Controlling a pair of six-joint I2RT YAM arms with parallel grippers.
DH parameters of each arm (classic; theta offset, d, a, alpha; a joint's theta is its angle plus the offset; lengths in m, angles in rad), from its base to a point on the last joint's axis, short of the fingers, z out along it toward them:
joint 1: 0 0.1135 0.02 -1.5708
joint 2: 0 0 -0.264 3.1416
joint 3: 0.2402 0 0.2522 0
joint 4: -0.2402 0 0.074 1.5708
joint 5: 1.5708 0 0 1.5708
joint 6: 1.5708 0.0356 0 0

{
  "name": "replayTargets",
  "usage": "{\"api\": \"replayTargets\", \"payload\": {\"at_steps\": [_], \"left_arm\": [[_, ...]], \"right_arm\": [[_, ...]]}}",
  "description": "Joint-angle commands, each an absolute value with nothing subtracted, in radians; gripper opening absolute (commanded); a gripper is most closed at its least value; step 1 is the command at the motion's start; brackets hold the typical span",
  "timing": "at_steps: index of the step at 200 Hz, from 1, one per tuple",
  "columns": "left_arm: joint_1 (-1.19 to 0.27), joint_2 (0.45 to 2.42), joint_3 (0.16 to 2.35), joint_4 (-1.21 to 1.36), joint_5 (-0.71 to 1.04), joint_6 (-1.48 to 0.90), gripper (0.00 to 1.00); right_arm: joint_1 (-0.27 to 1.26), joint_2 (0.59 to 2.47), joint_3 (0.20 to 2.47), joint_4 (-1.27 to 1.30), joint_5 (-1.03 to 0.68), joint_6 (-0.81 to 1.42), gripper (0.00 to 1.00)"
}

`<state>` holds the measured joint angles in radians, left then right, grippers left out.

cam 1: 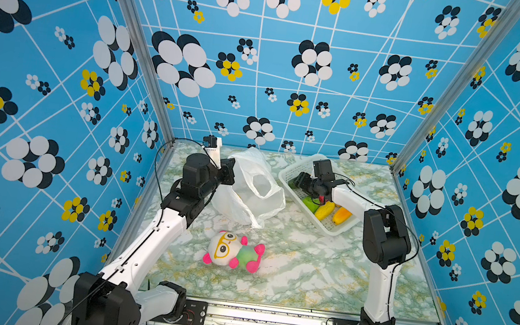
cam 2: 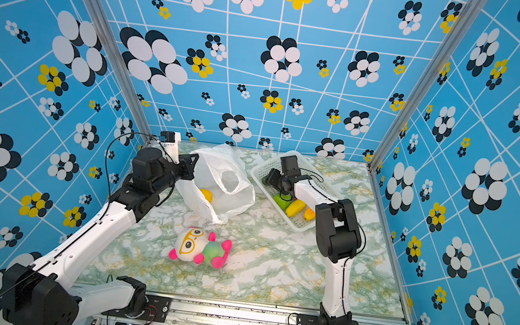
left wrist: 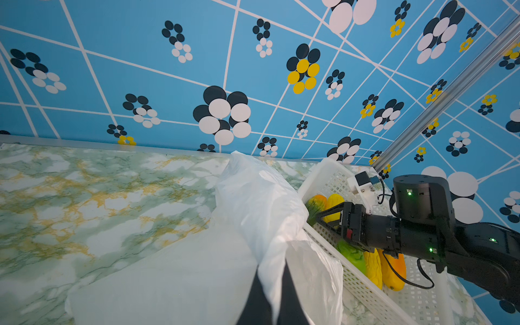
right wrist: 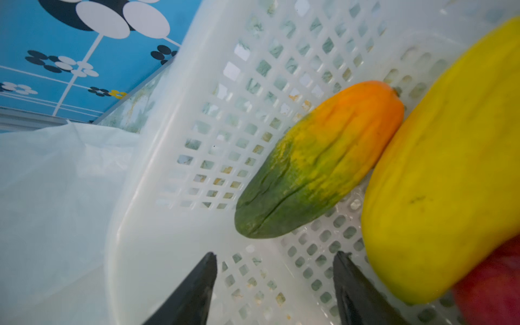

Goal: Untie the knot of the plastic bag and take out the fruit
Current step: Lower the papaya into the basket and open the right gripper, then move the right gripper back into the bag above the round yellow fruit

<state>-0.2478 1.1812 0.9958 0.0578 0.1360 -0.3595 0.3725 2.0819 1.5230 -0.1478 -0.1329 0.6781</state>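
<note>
The plastic bag (cam 1: pixel 248 189) (cam 2: pixel 224 196) lies slumped at the back of the table with one loop handle (cam 1: pixel 261 183) hanging open; the knot is out of view. A yellow-orange fruit (cam 2: pixel 206 194) shows through the bag's film. My left gripper (cam 1: pixel 232 172) (left wrist: pixel 271 266) is shut on a fold of the bag's edge. My right gripper (cam 1: pixel 298 180) (right wrist: pixel 277 254) hangs open over the white basket (cam 1: pixel 295 169) (right wrist: pixel 253 84), with nothing between its fingers. Just beyond the fingertips lie an orange-green fruit (right wrist: pixel 318 163), a yellow fruit (right wrist: pixel 450 168) and a red one (right wrist: pixel 492 287).
The basket also holds a green fruit (cam 1: pixel 310 205), a yellow one (cam 1: pixel 325 210) and an orange one (cam 1: pixel 341 215) near its front end. A plush doll (cam 1: pixel 234 251) (cam 2: pixel 199 247) lies on the marble table in front of the bag. Patterned walls close in three sides.
</note>
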Motion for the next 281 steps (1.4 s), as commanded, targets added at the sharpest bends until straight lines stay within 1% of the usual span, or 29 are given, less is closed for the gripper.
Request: {"api": "replayTargets", "payload": {"at_steps": [1, 16, 37, 50, 62, 74, 94, 110, 134, 174, 190, 239, 254, 268, 281], "left_arm": [[-0.235, 1.167, 0.982, 0.080, 0.154, -0.375, 0.00], [-0.236, 1.169, 0.985, 0.078, 0.155, -0.375, 0.00], [-0.235, 1.171, 0.984, 0.079, 0.159, -0.376, 0.00], [-0.235, 1.171, 0.982, 0.081, 0.161, -0.377, 0.00], [-0.235, 1.171, 0.983, 0.083, 0.161, -0.379, 0.00], [-0.234, 1.174, 0.984, 0.084, 0.166, -0.382, 0.00], [-0.235, 1.181, 0.995, 0.076, 0.170, -0.386, 0.00], [-0.236, 1.185, 1.004, 0.068, 0.176, -0.388, 0.00], [-0.234, 1.176, 0.999, 0.066, 0.173, -0.390, 0.00], [-0.234, 1.159, 0.991, 0.066, 0.169, -0.386, 0.00], [-0.235, 1.158, 0.990, 0.066, 0.171, -0.387, 0.00], [-0.236, 1.172, 1.005, 0.055, 0.198, -0.392, 0.00], [-0.235, 1.181, 1.012, 0.052, 0.211, -0.392, 0.00], [-0.237, 1.192, 1.021, 0.046, 0.223, -0.392, 0.00], [-0.237, 1.201, 1.030, 0.042, 0.232, -0.390, 0.00]], "right_arm": [[0.382, 1.986, 1.454, -0.139, -0.106, 0.654, 0.72], [0.395, 1.915, 1.404, -0.113, -0.070, 0.626, 0.71], [0.434, 1.794, 1.299, -0.022, -0.024, 0.565, 0.60], [0.482, 1.713, 1.225, 0.046, 0.021, 0.506, 0.52], [0.542, 1.648, 1.159, 0.120, 0.054, 0.441, 0.48], [0.611, 1.602, 1.098, 0.198, 0.073, 0.372, 0.45], [0.727, 1.581, 1.032, 0.328, 0.056, 0.270, 0.43], [0.809, 1.611, 1.016, 0.393, 0.047, 0.219, 0.42], [0.878, 1.699, 1.030, 0.471, 0.015, 0.192, 0.41], [0.912, 1.854, 1.149, 0.417, -0.021, 0.227, 0.39], [0.927, 1.895, 1.187, 0.398, -0.021, 0.224, 0.41], [0.955, 2.044, 1.389, 0.235, -0.007, 0.278, 0.43], [0.958, 2.092, 1.451, 0.201, -0.013, 0.309, 0.46], [0.965, 2.144, 1.531, 0.141, 0.008, 0.334, 0.50], [0.966, 2.216, 1.645, 0.042, 0.041, 0.359, 0.51]]}}
